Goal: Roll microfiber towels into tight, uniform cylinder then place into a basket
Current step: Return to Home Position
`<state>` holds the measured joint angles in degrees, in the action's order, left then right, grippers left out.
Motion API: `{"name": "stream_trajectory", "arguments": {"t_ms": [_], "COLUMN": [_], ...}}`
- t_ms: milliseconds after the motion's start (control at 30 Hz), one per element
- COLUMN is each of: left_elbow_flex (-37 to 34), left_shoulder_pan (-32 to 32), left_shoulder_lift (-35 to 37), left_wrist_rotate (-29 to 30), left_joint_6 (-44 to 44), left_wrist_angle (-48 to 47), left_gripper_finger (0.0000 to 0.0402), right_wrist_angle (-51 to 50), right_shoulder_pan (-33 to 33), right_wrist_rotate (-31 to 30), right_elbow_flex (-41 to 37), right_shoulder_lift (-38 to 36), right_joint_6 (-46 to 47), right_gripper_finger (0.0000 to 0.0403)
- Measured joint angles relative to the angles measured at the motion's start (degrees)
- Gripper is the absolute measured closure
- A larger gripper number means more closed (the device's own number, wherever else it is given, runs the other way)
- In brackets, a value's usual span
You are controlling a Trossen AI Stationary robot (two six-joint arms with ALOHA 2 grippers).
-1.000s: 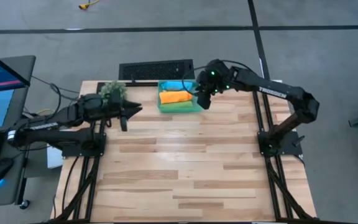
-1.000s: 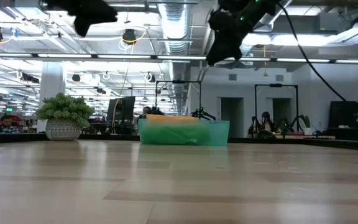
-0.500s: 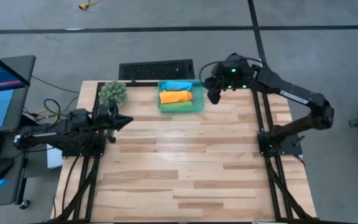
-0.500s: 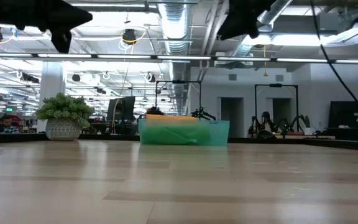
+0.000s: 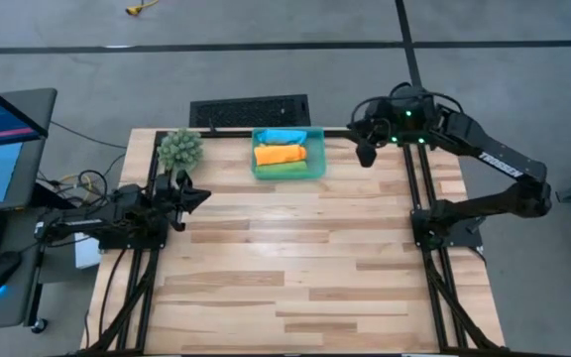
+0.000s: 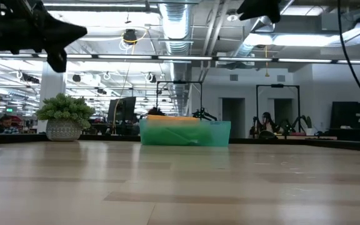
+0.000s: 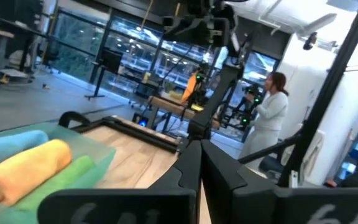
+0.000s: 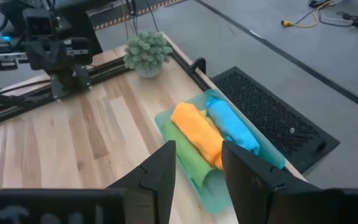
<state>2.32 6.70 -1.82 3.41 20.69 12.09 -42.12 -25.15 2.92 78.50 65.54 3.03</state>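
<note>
The pale wooden bench point(image 5: 295, 258) carries a small translucent teal plastic basket point(image 5: 319, 151) at its far edge. In the basket lie the microfiber towels as a blue roll point(image 5: 281, 135), an orange roll point(image 5: 279, 155) and a green roll point(image 5: 284, 171). The right gripper point(image 5: 366, 154) hangs released and empty beside the basket. The left gripper point(image 5: 194, 194) is clenched on nothing near the left edge. To come home well, I think both arms should fold back high and keep clear of the basket.
</note>
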Motion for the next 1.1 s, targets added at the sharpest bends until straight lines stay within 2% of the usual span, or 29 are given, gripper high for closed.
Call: {"name": "stream_trajectory", "arguments": {"t_ms": [200,333,567,767,967,1100], "left_elbow_flex": [-1.7,-1.7,-1.7,-1.7,-1.7,-1.7], "left_shoulder_pan": [0.0,0.0,0.0,0.0,0.0,0.0], "left_shoulder_lift": [1.3,1.2,1.2,1.2,1.2,1.2], "left_wrist_rotate": [2.2,2.0,2.0,1.5,1.1,0.5], "left_joint_6": [0.1,0.8,6.8,7.3,12.3,10.1], "left_wrist_angle": [-0.4,-0.8,-2.8,-6.4,-9.8,-9.7], "left_gripper_finger": [0.0401,0.0401,0.0401,0.0401,0.0401,0.0401], "right_wrist_angle": [-3.5,-3.0,4.8,15.8,17.7,17.6], "right_shoulder_pan": [0.0,0.0,2.2,6.0,11.2,13.8], "right_wrist_rotate": [0.0,0.0,0.0,-1.5,-2.1,-5.8], "right_elbow_flex": [-0.2,-3.1,-18.4,-31.6,-40.3,-45.4], "right_shoulder_lift": [-3.7,-8.7,-21.2,-30.5,-36.3,-42.4], "right_joint_6": [-0.1,-0.1,5.1,11.1,15.1,16.9], "right_gripper_finger": [0.0251,0.0251,0.0251,0.0251,0.0250,0.0250]}}
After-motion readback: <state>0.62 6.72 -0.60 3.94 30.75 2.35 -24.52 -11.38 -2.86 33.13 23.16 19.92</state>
